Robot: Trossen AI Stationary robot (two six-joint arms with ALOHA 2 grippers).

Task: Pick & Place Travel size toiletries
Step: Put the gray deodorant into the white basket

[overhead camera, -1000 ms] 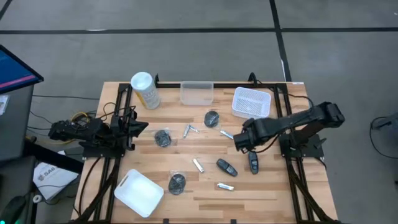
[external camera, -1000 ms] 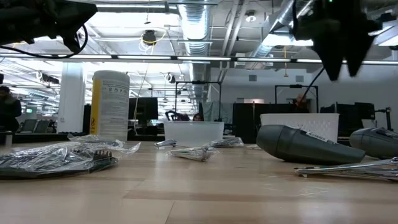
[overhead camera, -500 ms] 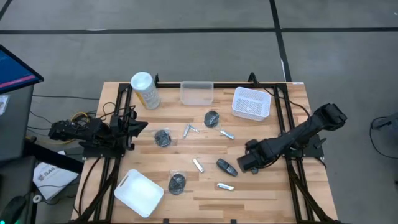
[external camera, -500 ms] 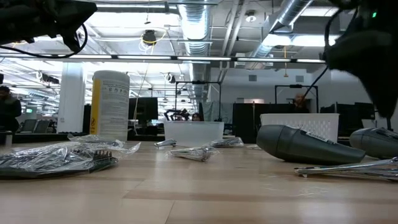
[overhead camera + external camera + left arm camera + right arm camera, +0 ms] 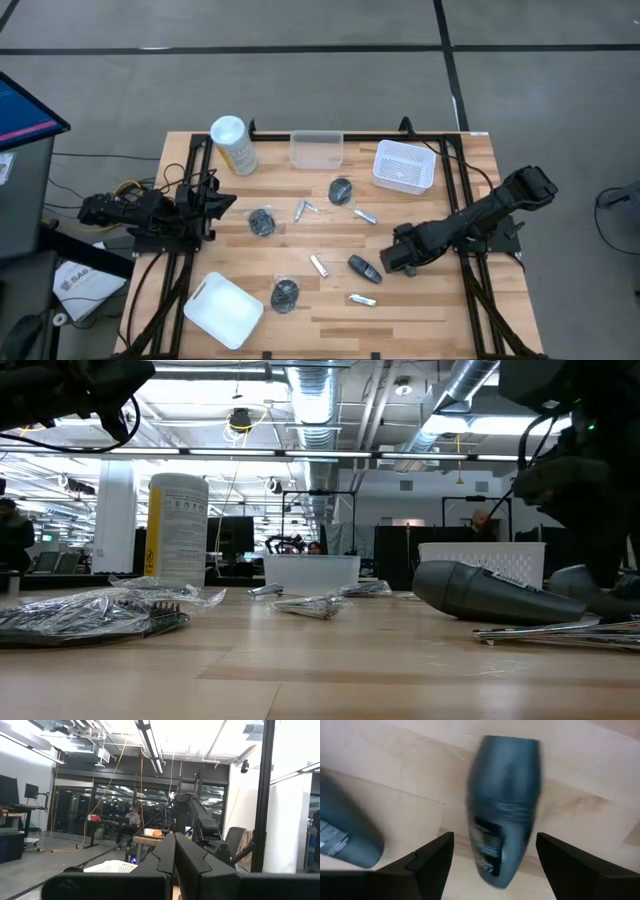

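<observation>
My right gripper (image 5: pixel 495 839) is open and points down at the table's right part (image 5: pixel 395 258). Its fingers stand on either side of a dark oblong piece (image 5: pixel 504 827) without touching it; the gripper hides that piece in the high view. The second dark oblong piece (image 5: pixel 364 268) lies flat just to its left. Silvery tubes (image 5: pixel 318 265) (image 5: pixel 361 299) (image 5: pixel 365 215) and dark round lumps in clear wrapping (image 5: pixel 262 222) (image 5: pixel 285 294) (image 5: pixel 341 190) lie scattered on the wood. My left gripper (image 5: pixel 175 856) is shut and waits at the table's left edge (image 5: pixel 222 203).
A tall pale-yellow canister (image 5: pixel 233 145) stands at the far left, a clear tub (image 5: pixel 317 150) at the far middle, and a white mesh basket (image 5: pixel 404 165) at the far right. A white tray (image 5: pixel 225 310) sits at the near left. A person shows in the room beyond.
My right gripper has moved toward the table's near edge and come down over the dark oblong piece on the right, which it now covers in the high view. The toiletries have stayed where they lay.
</observation>
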